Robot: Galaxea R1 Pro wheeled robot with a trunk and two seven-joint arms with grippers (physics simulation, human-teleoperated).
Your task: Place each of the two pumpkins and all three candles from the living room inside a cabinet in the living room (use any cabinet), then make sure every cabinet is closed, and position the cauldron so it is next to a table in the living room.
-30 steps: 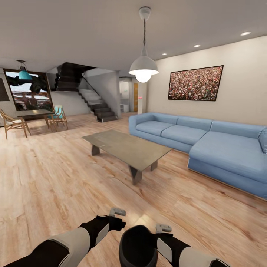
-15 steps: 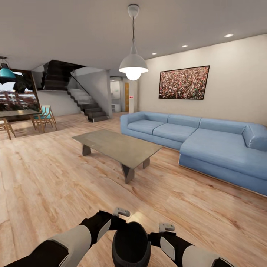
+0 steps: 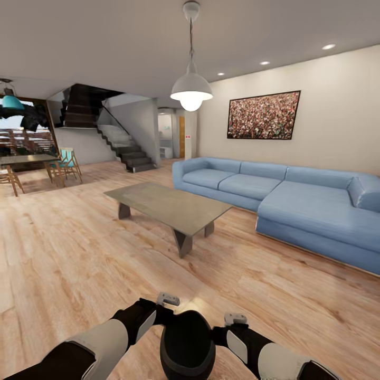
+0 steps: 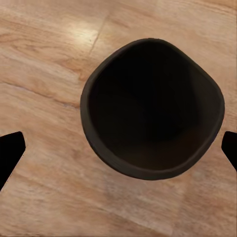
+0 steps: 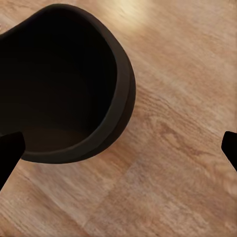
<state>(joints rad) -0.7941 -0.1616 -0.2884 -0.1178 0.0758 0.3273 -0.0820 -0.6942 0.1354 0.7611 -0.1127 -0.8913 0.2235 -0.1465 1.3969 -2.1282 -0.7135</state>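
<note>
Cauldron (image 3: 187,345) at lower centre between left tool (image 3: 168,301) and right tool (image 3: 235,319), both released. Worktop (image 3: 169,203) mid-frame, well apart.

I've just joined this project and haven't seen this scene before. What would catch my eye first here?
Likely the black cauldron, close in at the bottom of the head view between the robot's two forearms, its dark, empty inside clear in the left wrist view. Beyond it, the long grey coffee table stands mid-room on the wood floor, with the big blue sectional sofa to its right under a glowing pendant lamp.
</note>
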